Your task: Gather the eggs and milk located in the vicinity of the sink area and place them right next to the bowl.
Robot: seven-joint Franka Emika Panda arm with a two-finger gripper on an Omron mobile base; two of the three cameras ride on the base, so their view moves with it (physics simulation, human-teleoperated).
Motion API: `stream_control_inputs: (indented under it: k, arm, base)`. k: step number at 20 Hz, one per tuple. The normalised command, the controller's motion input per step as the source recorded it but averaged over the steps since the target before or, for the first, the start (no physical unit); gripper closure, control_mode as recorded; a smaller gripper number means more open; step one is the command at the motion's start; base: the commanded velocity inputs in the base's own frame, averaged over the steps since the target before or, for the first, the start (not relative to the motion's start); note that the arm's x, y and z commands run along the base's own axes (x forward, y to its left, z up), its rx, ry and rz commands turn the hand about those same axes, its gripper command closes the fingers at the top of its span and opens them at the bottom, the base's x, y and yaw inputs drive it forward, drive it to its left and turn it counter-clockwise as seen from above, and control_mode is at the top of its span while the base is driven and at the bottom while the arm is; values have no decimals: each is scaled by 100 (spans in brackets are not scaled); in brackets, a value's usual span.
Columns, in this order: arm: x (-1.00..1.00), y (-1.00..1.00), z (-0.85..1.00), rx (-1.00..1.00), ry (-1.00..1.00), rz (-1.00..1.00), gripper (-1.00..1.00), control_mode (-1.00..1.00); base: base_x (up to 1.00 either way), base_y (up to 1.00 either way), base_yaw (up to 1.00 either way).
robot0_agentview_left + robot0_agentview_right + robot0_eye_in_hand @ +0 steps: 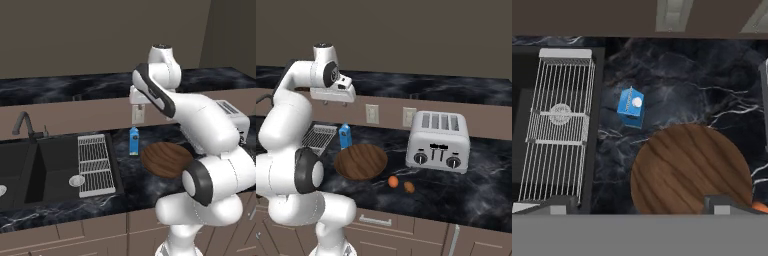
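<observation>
We're high above the tabletop here, and our gripper hangs with its fingers spread wide and nothing between them. The milk carton stands upright on the dark marble, just beside the bowl on the side toward the sink, with a narrow strip of tabletop showing between carton and rim. From the right, we see two eggs lying on the tabletop just in front of the bowl, close to its edge and near each other.

So we judge the gathering close to finished: carton and both eggs sit next to the bowl, and the hand is free. Whether any egg is left by the sink we can't say for sure; the basin we can see holds the wire rack and the silver drain, and no egg shows there. If nothing is left, the next move calls only for lifting clear without brushing the carton, which looks light and easy to tip.

As for pose, our arm rises from the base, folds back at the elbow and reaches forward, with the wrist turned so the hand points straight down. It hovers well above the carton and the sink-side rim of the bowl, touching neither.
</observation>
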Motion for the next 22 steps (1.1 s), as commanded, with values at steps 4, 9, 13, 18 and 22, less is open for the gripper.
stream_control_inputs:
  k: [4, 9, 13, 18, 22]
  arm:
    - [52, 39, -30, -10, 1, -5, -100, -100]
    - [43, 14, -51, -11, 1, -15, -100, -100]
    - [30, 0, -48, 0, 15, -26, -100, -100]
    - [20, 1, -11, 3, 13, -11, -100, -100]
    - [24, 0, -6, 0, 3, -3, -100, -100]
  base:
    - [0, 0, 0]
    - [0, 0, 0]
    - [0, 0, 0]
    - [0, 0, 0]
    - [0, 0, 0]
